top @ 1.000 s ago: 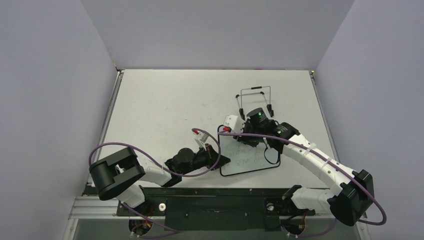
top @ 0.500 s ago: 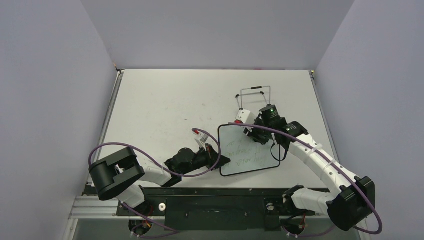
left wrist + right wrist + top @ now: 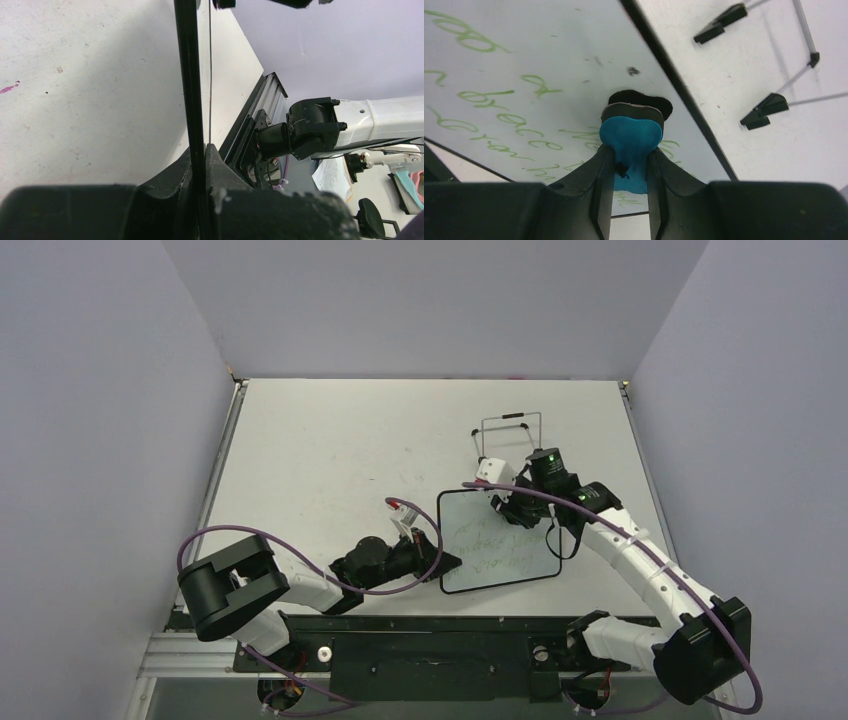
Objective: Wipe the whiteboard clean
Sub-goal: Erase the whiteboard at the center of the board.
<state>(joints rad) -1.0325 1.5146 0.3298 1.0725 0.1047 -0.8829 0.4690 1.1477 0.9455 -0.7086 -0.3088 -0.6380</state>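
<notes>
The whiteboard (image 3: 490, 558), white with a thin black frame and green handwriting, lies near the table's front middle. My left gripper (image 3: 447, 562) is shut on its left edge; in the left wrist view the black frame (image 3: 192, 90) runs edge-on between the jaws. My right gripper (image 3: 507, 508) is shut on the blue-black eraser (image 3: 630, 135) and holds it on the board's upper right part (image 3: 514, 60), close to the frame. Green writing shows left of and under the eraser.
A wire stand (image 3: 510, 435) with black feet (image 3: 769, 107) stands just behind the board. A small red-and-white part of my left gripper shows left of the board. The black base rail (image 3: 430, 640) runs along the table's near edge.
My right gripper with the eraser has moved a little right and back across the board, toward its upper right. The left gripper and the board's left edge have stayed put.
</notes>
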